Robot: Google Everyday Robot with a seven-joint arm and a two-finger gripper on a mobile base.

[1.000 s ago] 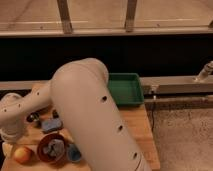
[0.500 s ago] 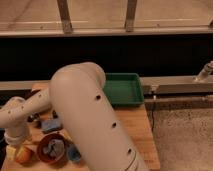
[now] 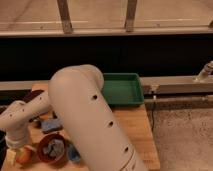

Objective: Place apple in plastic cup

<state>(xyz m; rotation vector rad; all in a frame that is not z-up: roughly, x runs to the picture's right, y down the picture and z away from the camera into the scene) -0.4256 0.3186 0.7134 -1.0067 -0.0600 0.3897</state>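
Camera view: fingers (image 3: 16,148) low at front-left, just above apple (image 3: 24,156); grip state can't tell.

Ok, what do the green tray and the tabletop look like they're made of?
Green tray: probably plastic, one even colour with a moulded raised rim. Tabletop: looks like wood, warm tan with faint grain lines, matte. The gripper is low at the left, beside the apple.
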